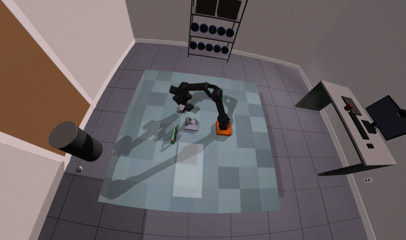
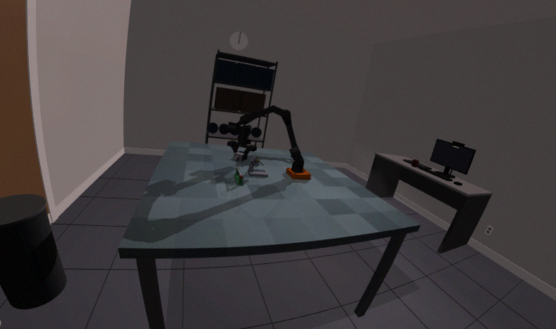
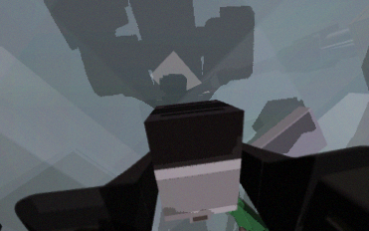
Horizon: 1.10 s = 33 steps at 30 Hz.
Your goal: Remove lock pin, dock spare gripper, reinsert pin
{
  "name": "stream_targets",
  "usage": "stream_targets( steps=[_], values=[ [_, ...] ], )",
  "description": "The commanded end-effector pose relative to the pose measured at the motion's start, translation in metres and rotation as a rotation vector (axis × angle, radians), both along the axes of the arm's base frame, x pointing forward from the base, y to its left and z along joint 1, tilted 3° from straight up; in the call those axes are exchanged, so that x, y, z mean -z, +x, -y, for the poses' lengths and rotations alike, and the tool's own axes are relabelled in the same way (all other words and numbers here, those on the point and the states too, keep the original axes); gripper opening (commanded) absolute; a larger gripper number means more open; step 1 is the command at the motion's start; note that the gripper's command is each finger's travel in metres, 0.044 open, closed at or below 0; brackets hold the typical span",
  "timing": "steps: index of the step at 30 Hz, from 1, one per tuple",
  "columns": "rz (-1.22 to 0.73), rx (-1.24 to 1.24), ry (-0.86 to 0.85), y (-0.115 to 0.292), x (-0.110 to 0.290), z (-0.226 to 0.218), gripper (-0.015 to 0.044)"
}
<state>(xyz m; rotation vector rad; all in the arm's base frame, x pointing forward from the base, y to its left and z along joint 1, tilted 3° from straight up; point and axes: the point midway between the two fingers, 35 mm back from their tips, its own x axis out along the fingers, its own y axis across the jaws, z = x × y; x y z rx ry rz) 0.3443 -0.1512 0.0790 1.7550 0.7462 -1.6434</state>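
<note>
Spare gripper (image 3: pixel 194 149): black-and-grey block, lifted above table | mount (image 1: pixel 191 123): grey, socket empty | lock pin (image 1: pixel 174 133): green, lying flat beside mount

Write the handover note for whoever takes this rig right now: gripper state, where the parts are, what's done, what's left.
Gripper: shut on the spare gripper, carried above the table, clear of the surface.
Mount: on the table beside the orange arm base; nothing docked in it that these views show.
Lock pin: green, lying on the table beside the mount, so it is already out of the socket.
Done: pin pulled, spare gripper picked up.
Left: dock the spare gripper in the socket, push the pin through socket and spigot, open the fingers, back off.
</note>
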Motion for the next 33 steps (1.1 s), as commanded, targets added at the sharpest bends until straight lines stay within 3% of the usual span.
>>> stream_targets(
  steps=[1,18,24,33],
  values=[
    [0.011,0.097,0.002,0.000,-0.003,0.000,0.0000],
    [0.016,0.506,0.032,-0.004,-0.005,-0.003,0.0000],
    [0.016,0.524,0.033,-0.004,-0.004,-0.003,0.0000],
    [0.017,0.647,0.042,-0.004,0.024,-0.004,0.0000]
  ],
)
